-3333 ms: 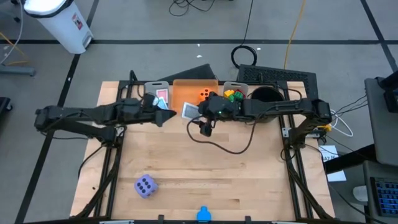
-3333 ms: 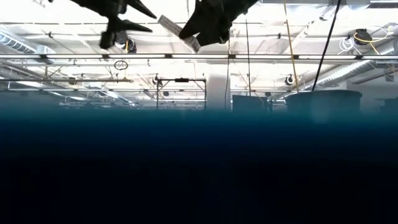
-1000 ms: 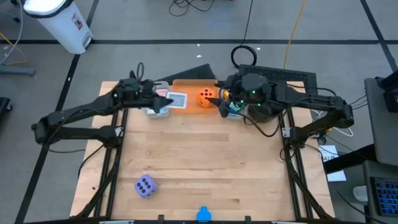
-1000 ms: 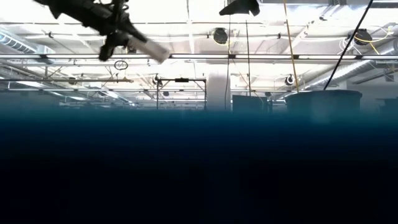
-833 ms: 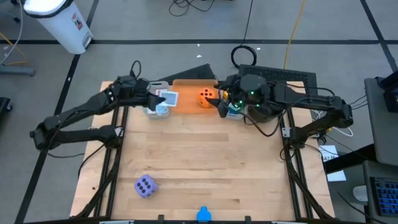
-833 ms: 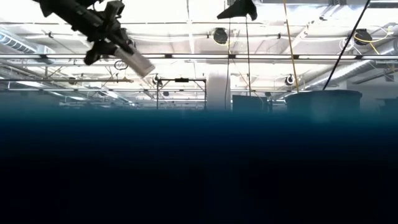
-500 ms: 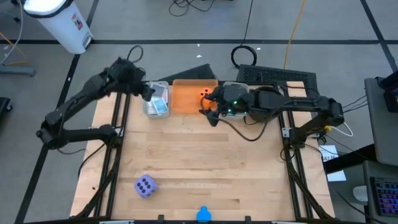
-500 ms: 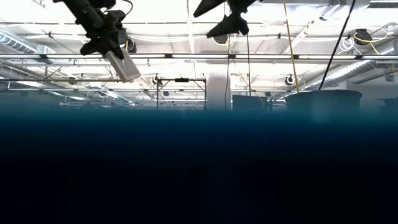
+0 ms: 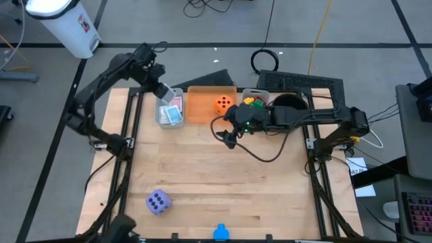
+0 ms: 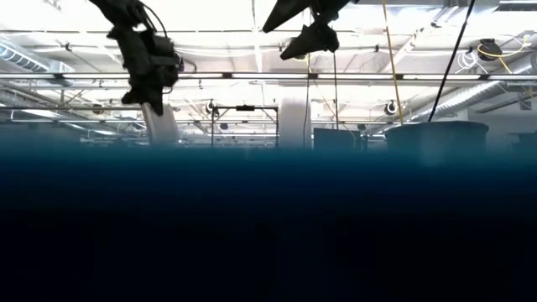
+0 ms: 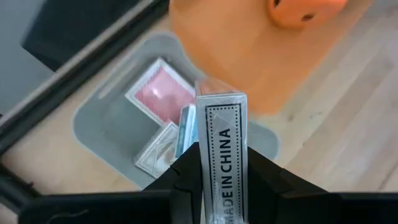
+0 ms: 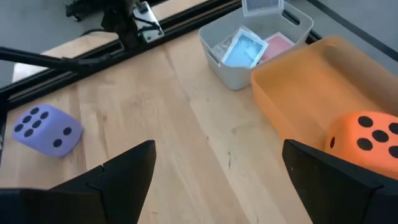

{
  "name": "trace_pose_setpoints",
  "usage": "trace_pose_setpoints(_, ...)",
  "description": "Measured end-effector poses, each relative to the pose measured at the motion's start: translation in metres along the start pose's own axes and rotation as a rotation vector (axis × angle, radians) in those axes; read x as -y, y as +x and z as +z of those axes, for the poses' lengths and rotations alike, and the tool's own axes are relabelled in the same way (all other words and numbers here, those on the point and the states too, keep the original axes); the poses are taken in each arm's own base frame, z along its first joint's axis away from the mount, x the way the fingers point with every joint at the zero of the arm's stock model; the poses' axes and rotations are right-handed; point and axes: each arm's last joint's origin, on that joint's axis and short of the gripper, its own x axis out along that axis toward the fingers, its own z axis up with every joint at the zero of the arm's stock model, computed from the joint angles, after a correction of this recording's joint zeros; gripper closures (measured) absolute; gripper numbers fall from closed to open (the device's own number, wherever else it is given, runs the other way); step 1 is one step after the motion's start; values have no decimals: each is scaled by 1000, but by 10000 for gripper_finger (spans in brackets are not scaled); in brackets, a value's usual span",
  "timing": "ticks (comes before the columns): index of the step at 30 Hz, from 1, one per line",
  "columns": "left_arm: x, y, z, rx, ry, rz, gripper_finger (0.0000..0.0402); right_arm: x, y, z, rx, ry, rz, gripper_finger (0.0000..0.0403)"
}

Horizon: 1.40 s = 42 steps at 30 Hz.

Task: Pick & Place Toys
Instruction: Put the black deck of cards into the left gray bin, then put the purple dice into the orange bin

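At the far left of the table, we see the left gripper [image 9: 162, 90] raised above the grey bin [image 9: 160, 119]. Its fingers [image 11: 183, 180] are clamped on the edges of a clear-cased card [image 11: 222, 152], held upright over the bin. The edge of the case reads "MADE IN CHINA" in dark capitals, running lengthwise; we can read no other writing.

Inside the grey bin we see several picture cards: a pink-backed card [image 11: 161, 92], a blue-backed card [image 12: 244, 48], and a pale card [image 11: 157, 157] lying partly under the blue-backed one.

Just beside the grey bin, to its right, stands the orange bin [image 9: 202, 106]. The orange die [image 9: 223, 104] with dark pips sits in it, at its right end.

Right of the orange bin, we see small plastic bricks [image 9: 252, 103], green, yellow and red, lying in a further grey bin, partly hidden by the right arm. The black bowl [image 9: 289, 102] lies beyond them at the rear right.

The right gripper [image 9: 228, 138] hangs above bare table in front of the orange bin. Its fingers [image 12: 124, 174] are spread wide apart and nothing lies between them.

The purple die [image 9: 157, 201] rests on the near left part of the table, well apart from both grippers, with six pips on its upper face. A blue brick [image 9: 221, 233] lies at the near edge, centre.
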Motion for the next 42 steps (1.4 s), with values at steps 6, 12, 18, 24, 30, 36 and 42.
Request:
trace_pose_setpoints(6, -15, 32, 5, -156, -22, -104, 321, -1, -1, -1, -9, -4, 2, 62)
trace_pose_setpoints(12, -24, 56, 9, -241, -38, -141, 321, -1, -1, -1, -10, -4, 2, 62)
trace_pose_setpoints(18, -26, 64, 11, -249, -35, -199, 321, -1, -1, -1, -10, -4, 2, 62)
trace_pose_setpoints(24, -26, 63, 11, -247, -42, -197, 321, -1, -1, -1, -9, -7, -2, 62)
trace_pose_setpoints(30, -27, 63, 11, -256, -42, -156, 314, 1, 0, 0, -7, -4, -7, 62)
trace_pose_setpoints(36, -28, 64, 13, -233, -44, -147, 266, 1, 0, 0, -7, -1, -7, 62)
trace_pose_setpoints(42, -32, 65, 16, -234, -64, -10, 201, 1, 0, 0, -6, 0, -7, 62)
